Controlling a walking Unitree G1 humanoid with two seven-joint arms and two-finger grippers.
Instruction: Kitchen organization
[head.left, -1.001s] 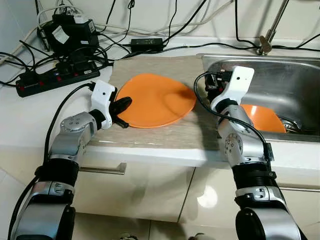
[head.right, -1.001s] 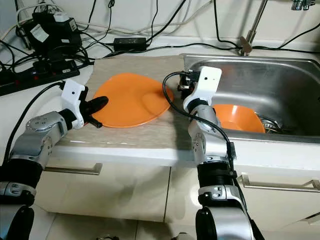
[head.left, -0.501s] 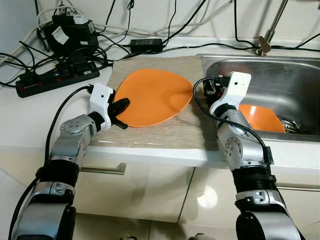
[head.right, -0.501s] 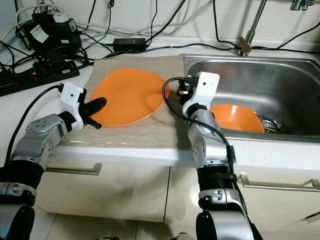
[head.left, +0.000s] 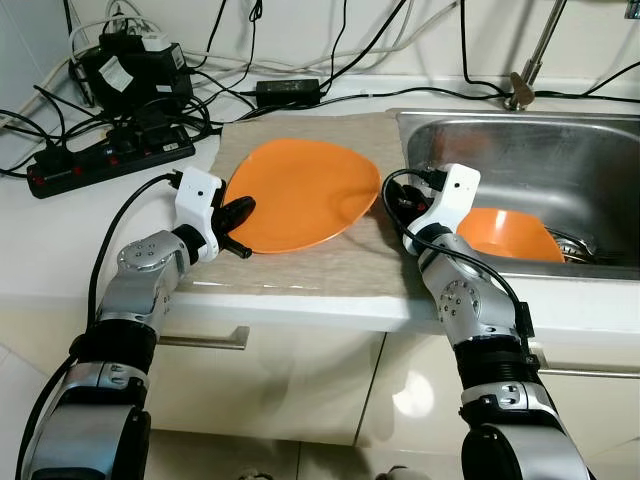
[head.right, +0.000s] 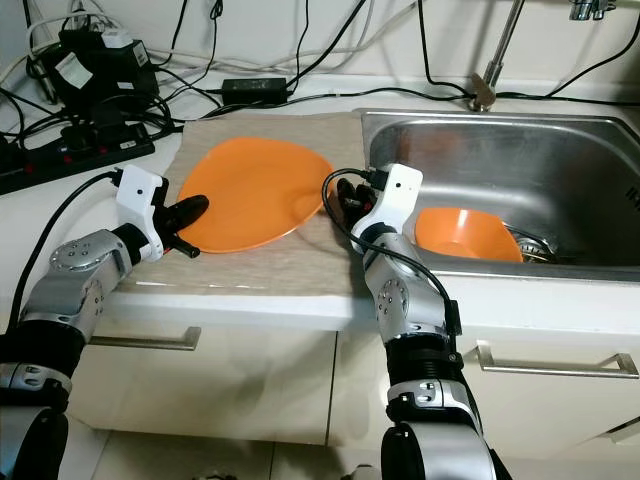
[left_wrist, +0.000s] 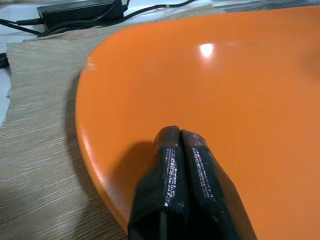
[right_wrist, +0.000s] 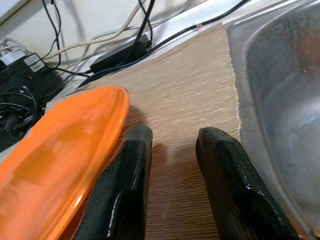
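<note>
Left gripper (head.left: 238, 212) jaws shut, nothing between them, just inside 9 o'clock rim of orange plate (head.left: 300, 190), which is tilted up off the beige mat (head.left: 330, 265) on the counter (head.left: 60, 240). Right gripper (right_wrist: 170, 175) jaws open, just beside plate's 3 o'clock edge, nothing between them. Step in hand looks like a two-handed plate pickup; next, right jaws should close on that rim, orange bowl (head.left: 500, 232) waiting in sink (head.left: 600, 150) beyond.

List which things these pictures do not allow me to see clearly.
- Left eye view: the right arm hides the orange bowl's near side in the sink.
- Left wrist view: the left hand, shut and empty over the orange plate, covers part of its rim.
- Faucet: cut off by the top edge.
</note>
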